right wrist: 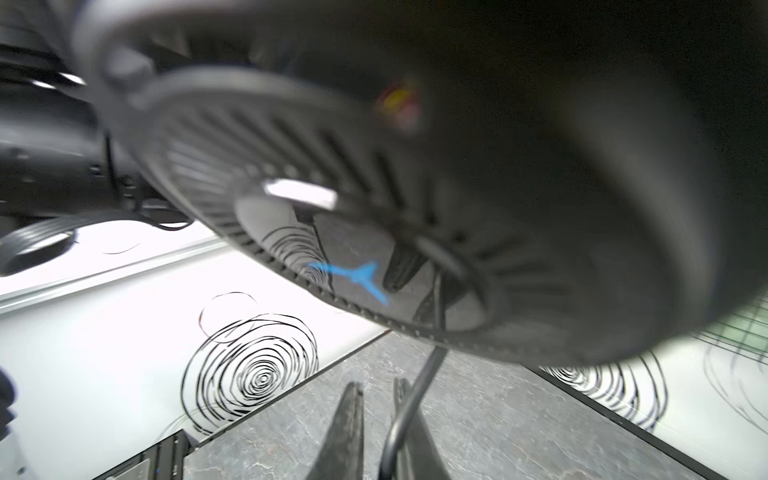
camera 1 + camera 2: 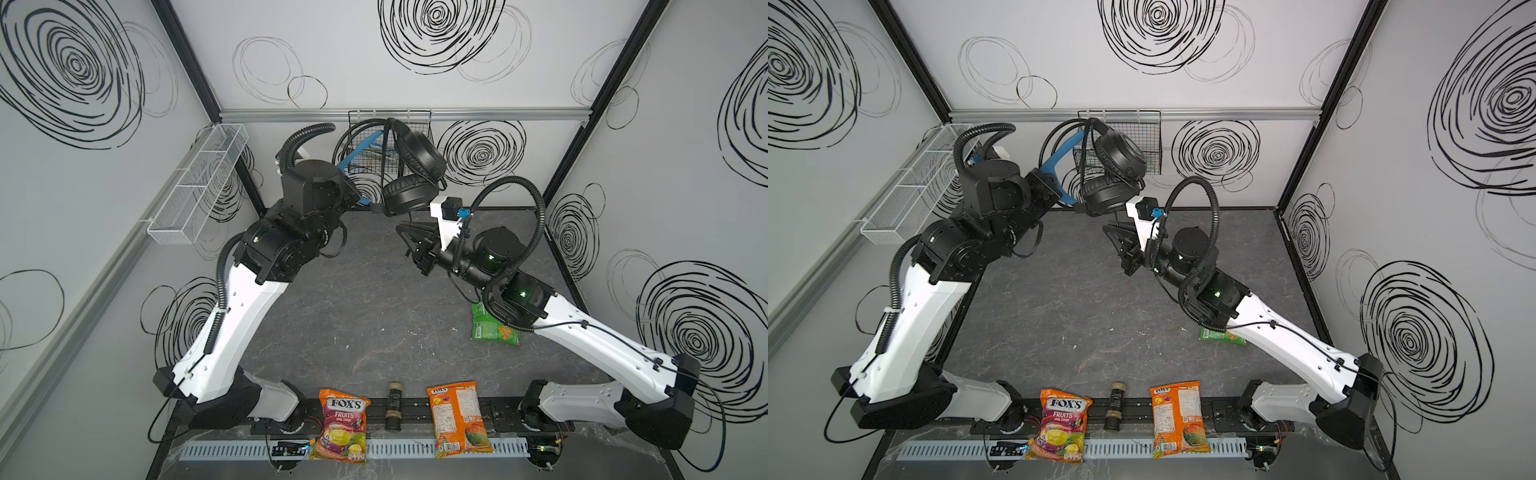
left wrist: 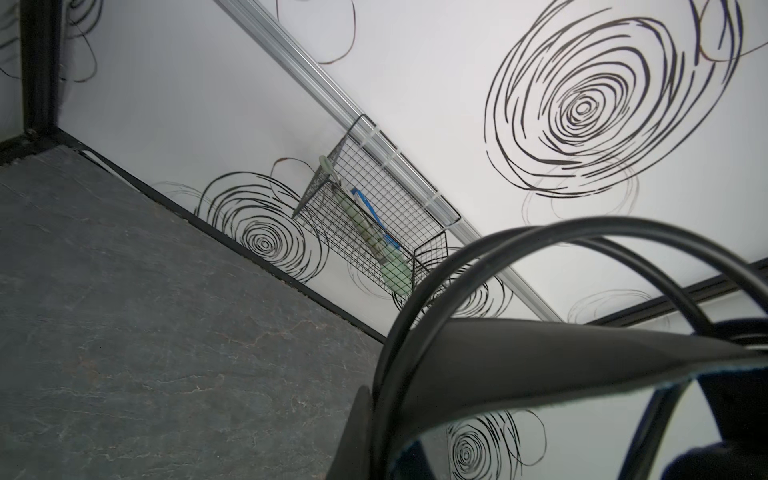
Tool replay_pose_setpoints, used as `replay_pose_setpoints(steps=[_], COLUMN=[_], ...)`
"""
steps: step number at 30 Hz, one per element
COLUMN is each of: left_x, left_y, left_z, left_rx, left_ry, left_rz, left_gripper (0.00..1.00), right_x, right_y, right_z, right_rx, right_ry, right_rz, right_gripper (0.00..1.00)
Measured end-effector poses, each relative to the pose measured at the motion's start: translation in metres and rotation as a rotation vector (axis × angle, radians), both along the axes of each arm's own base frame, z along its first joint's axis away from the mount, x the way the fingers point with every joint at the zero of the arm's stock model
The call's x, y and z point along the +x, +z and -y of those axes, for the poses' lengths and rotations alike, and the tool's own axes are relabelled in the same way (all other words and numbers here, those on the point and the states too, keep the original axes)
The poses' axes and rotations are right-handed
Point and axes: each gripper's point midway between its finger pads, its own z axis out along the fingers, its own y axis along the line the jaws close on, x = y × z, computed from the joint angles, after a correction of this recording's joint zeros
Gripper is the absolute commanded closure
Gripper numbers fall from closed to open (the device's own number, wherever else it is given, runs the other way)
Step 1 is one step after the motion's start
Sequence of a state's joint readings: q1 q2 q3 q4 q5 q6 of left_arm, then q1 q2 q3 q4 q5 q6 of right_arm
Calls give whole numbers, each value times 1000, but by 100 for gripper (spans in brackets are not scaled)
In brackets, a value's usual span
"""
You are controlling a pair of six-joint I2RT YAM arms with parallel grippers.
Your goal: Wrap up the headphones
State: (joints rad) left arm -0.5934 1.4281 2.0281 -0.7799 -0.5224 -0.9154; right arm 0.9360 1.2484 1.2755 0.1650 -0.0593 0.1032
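Headphones' (image 3: 540, 357) strap & cable loops sat close to lens; wire basket (image 3: 415, 195) w/ green item (image 3: 395, 272) hung on wall rail (image 3: 316, 83).

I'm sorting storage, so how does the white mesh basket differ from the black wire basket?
The white mesh basket is long, narrow, divided, on the left wall; the black wire basket is squarer, coarser-gridded, on the back wall, holding a green item. Both hang from wall rails.
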Motion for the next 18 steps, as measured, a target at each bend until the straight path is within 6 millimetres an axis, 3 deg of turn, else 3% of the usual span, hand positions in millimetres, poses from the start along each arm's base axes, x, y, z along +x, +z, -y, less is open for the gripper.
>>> replay_pose_setpoints(steps=[10,18], left_x=[-3,16], left_y=[-14,-37], left_z=[-25,-13], left_rx=[140,276], left_ry=[132,129], left_rz=[-44,-103], left_gripper=[100,100], right_x=[9,6], right_y=[-27,-60], right_z=[-22,-45], right_rx=[-125,-315], right_ry=[-34,-75], right_rz=[-57,-46], right_gripper=[94,97])
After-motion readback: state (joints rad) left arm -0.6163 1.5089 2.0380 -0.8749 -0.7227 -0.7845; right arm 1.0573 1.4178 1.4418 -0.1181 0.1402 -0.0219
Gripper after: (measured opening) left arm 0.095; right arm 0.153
